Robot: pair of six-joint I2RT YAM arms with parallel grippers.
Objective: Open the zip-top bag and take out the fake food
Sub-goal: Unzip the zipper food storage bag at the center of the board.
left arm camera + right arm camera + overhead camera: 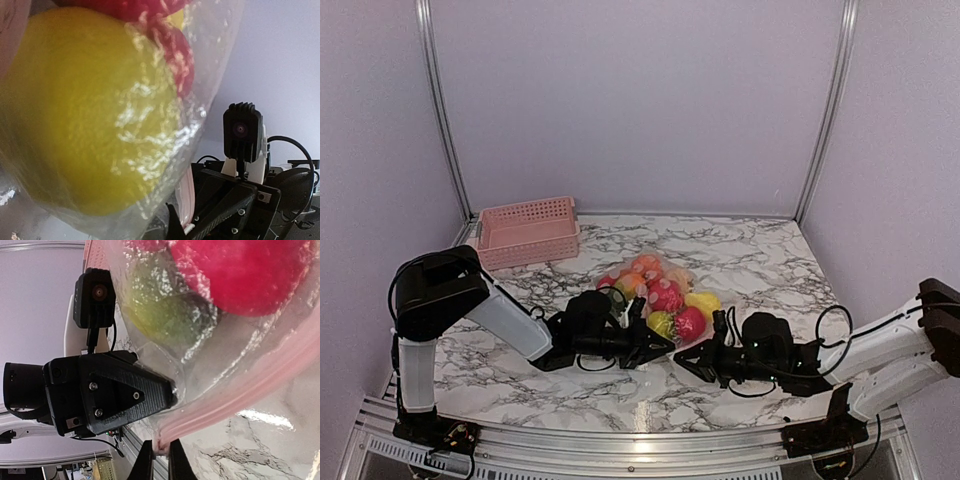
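Left gripper [658, 346] lies low and closed at the near edge of the zip-top bag [675, 272]. From overhead I see the right gripper [684, 361] just beside it, almost tip to tip, above the marbled surface [750, 260]. Beyond both tips the fake food [665, 295] sits bunched inside the bag. A pink basket [527, 230] stands well beyond the left gripper.

From the left wrist, bag film fills my view straight ahead, with a yellow piece [85, 115] pressed against it. I cannot see this gripper's own fingers here.

From the right wrist, the right gripper's fingers [145, 462] pinch the end of the pink zip strip [240, 395] between them. Opposite it the left gripper is closed, its tip nipping the film just above the strip. A red piece [245, 270] and a green piece [165, 315] lie beyond, inside the bag.
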